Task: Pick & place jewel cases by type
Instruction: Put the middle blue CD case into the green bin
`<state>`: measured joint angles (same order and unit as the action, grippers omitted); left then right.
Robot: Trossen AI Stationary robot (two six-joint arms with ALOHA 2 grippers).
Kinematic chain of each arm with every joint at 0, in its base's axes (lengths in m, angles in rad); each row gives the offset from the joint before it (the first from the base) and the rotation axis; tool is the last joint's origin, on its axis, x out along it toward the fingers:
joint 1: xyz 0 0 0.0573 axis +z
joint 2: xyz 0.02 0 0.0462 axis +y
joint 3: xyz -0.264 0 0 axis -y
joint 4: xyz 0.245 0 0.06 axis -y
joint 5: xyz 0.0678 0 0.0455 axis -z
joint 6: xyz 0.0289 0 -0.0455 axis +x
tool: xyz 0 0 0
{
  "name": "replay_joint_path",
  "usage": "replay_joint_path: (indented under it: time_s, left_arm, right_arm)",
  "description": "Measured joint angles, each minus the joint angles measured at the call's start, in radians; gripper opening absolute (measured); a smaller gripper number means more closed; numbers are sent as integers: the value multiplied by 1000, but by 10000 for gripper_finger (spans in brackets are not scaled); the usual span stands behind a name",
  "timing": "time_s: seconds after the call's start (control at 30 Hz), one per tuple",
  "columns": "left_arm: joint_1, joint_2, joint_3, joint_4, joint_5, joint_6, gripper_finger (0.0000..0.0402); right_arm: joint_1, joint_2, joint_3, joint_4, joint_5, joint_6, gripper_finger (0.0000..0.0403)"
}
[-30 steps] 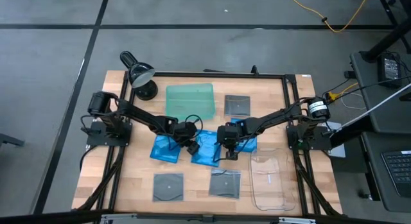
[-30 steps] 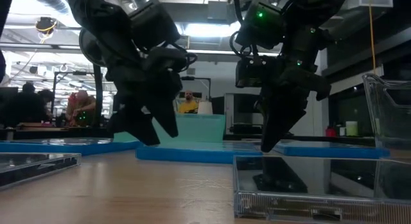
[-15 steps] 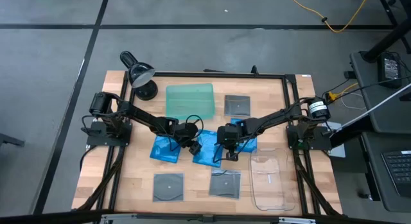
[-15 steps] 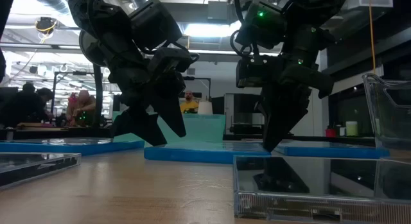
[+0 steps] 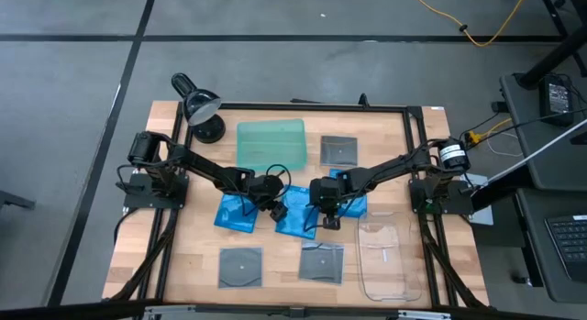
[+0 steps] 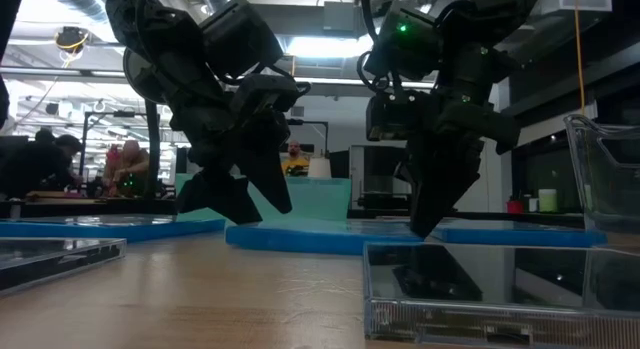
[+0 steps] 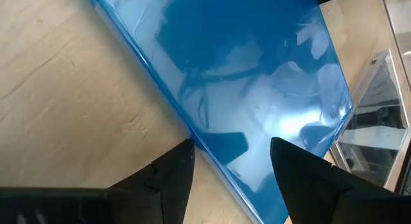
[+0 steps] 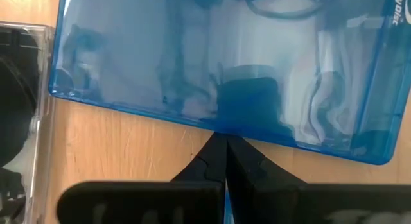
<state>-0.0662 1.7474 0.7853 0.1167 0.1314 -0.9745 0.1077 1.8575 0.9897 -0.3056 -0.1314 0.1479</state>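
High view: on the wooden desk (image 5: 183, 256), both arms meet over the middle glossy blue case (image 5: 295, 213), between two other blue cases; the grey square cases lie apart.

Low view: the flat case (image 6: 320, 236) lies on the desk.

Left wrist view: the left gripper (image 7: 231, 165) is spread, straddling the case's edge.

Right wrist view: the right gripper (image 8: 225, 147) is clenched, tips against the case's rim (image 8: 218, 124).

The blue jewel case (image 8: 225, 70) reads "disc".

Green tray (image 5: 271, 141), desk lamp (image 5: 197, 106), clear tray (image 5: 385, 256), perhaps empty.
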Motion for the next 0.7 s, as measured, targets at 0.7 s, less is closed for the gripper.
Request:
replay_joint_path:
  time_s: [0.7]
  left_arm:
    - [3, -42, 6, 66, -4, -12, 142]
  right_arm:
    - [0, 7, 1, 56, 5, -20, 6]
